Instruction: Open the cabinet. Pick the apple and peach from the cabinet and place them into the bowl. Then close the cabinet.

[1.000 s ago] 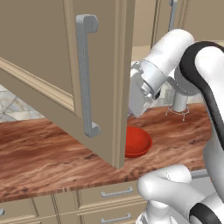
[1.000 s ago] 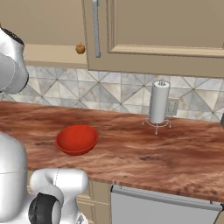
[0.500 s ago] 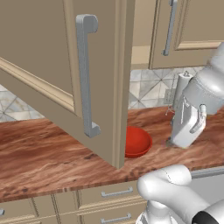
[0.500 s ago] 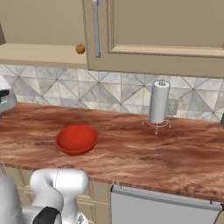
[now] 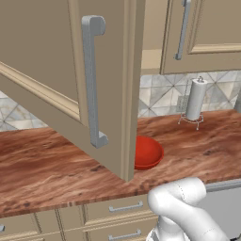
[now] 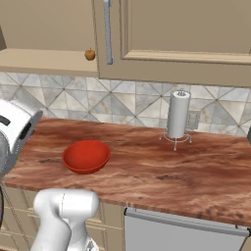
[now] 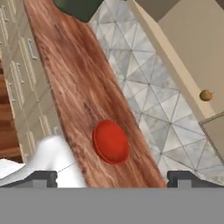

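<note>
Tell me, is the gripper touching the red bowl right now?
Apart. In the hand view the open gripper has its fingertips spread wide, with the bowl sitting on the counter well beyond them.

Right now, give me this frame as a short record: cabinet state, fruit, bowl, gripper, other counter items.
cabinet: door swung wide open, grey bar handle facing the left base view
fruit: one small round fruit on the cabinet shelf edge, also in the hand view; apple or peach cannot be told
bowl: red bowl on the wooden counter, empty
gripper: gripper open, holding nothing, above the counter and looking down at the bowl
other: paper towel holder upright by the tiled backsplash
</note>
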